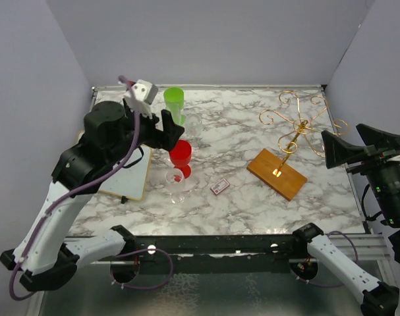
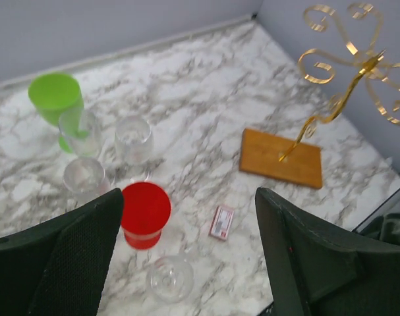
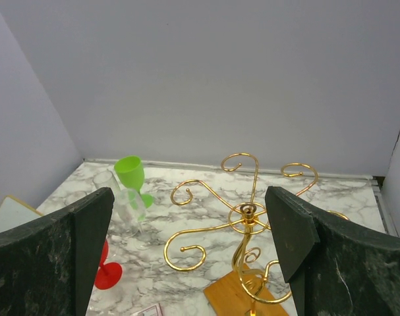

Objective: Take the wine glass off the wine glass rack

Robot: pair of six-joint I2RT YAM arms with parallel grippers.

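Note:
The wine glass rack (image 1: 297,124) is a gold wire stand on a brown wooden base (image 1: 277,173), right of centre. Its curled arms (image 3: 206,194) carry no glass. Several wine glasses stand upright left of centre: a green one (image 1: 174,99), a red one (image 1: 181,155), and a clear one (image 1: 176,182) nearest the front. My left gripper (image 1: 170,131) hangs open above this group. The clear glass (image 2: 170,278) and the red glass (image 2: 145,214) show below and between its fingers, untouched. At the table's right edge my right gripper (image 1: 343,135) is open, facing the rack (image 3: 249,217) from a distance.
A small pink-edged card (image 1: 219,187) lies between the glasses and the wooden base. A beige board (image 1: 130,174) lies at the left under my left arm. More clear glasses (image 2: 81,131) crowd beside the green one. Grey walls close in the back and sides.

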